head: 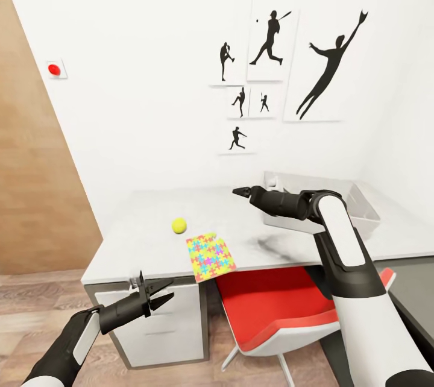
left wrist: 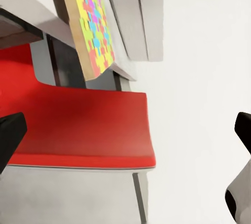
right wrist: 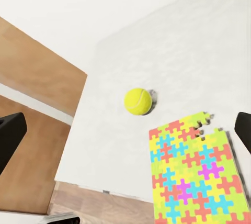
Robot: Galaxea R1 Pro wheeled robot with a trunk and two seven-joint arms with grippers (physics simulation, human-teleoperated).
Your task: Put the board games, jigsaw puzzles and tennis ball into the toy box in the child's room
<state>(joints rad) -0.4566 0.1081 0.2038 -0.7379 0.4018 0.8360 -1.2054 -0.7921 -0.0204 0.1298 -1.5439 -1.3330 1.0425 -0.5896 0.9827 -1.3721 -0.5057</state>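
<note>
The left gripper is low and close to the robot, in front of the white drawers. Its fingers are spread apart and hold nothing.

Next comes the chair with its red seat, pushed under the table.

A puzzle lies flat at the table's front edge, and one corner sticks out over the chair. It is a thin square of pink, yellow, blue and green pieces. The left wrist view shows its brown side edge, which the head view does not.

The ball sits just behind the puzzle, not touching it. It is small, round and yellow-green. The right wrist view shows its pale curved seam.

The right gripper hangs over the table, spread wide and empty.

Farthest back, the grey box stands in the corner by the wall with the black player pictures.
</note>
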